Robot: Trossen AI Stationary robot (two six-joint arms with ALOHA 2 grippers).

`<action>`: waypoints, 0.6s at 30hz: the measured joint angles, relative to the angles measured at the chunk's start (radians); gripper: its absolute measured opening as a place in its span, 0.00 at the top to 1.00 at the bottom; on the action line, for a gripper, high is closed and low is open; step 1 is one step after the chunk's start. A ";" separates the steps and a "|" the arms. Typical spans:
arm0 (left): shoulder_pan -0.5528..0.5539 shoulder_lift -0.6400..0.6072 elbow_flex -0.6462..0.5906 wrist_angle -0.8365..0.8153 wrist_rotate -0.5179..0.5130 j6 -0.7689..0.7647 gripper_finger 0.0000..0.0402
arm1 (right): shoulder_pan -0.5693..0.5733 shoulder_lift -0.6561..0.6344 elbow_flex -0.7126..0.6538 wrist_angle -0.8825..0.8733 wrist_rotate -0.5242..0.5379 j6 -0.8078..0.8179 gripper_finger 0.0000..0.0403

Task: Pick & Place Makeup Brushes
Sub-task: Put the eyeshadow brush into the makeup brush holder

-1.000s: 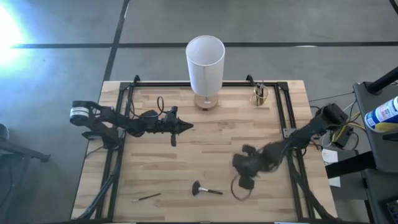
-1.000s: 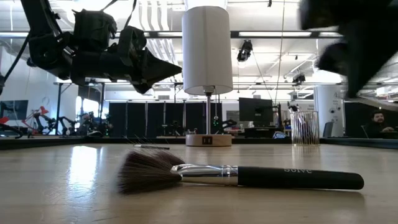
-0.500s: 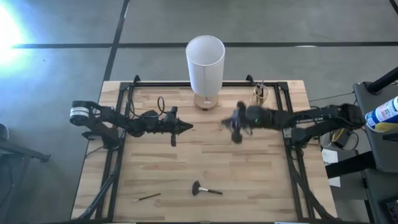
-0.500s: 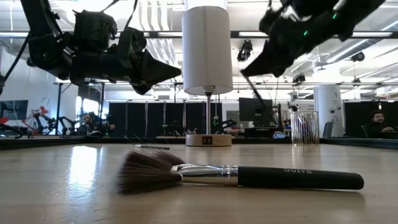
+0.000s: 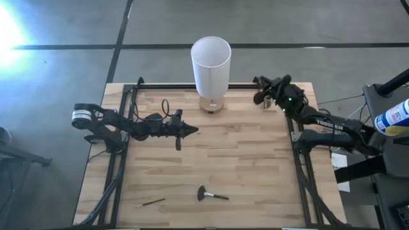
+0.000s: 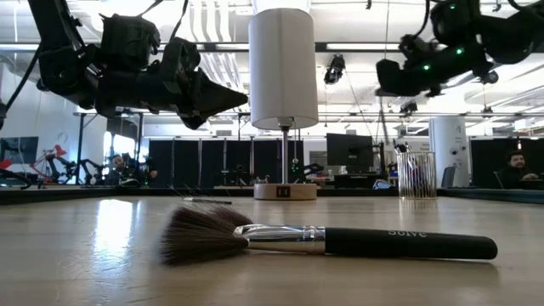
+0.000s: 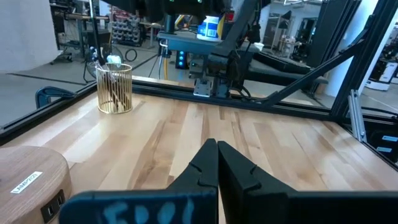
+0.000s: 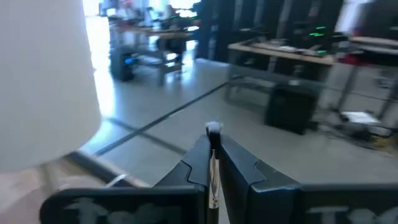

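My right gripper [image 5: 260, 96] hovers at the table's far right, above the gold wire cup [image 6: 416, 174], and is shut on a thin makeup brush [image 8: 213, 129]. The cup also shows in the left wrist view [image 7: 115, 88] and holds several brushes. My left gripper [image 5: 195, 130] hangs shut and empty above the table's middle left. A fluffy-headed brush [image 5: 211, 194] lies flat near the front edge and also shows in the low view [image 6: 323, 240]. A thin dark brush [image 5: 153, 202] lies flat to its left. My right gripper pinches the thin brush's shaft [image 8: 213, 163] between its two fingers. The fingers lie about level and cross the shaft. The brush's pale end [image 8: 213, 129] sticks out just beyond the fingertips. The brush is lifted clear of the table.
A lamp with a tall white shade [image 5: 211, 64] and a round wooden base [image 5: 211, 104] stands at the far middle, left of the cup. Black frame rails [image 5: 297, 137] run along the table's sides and far edge. Bare wood lies between the two arms.
My right gripper has swung from low over the table's near right, up and toward the far edge, to the gold cup at the far right, carrying the thin brush.
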 joint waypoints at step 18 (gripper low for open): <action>0.001 0.000 0.000 -0.008 0.002 0.000 1.00 | -0.149 -0.110 -0.214 0.020 0.075 0.081 0.96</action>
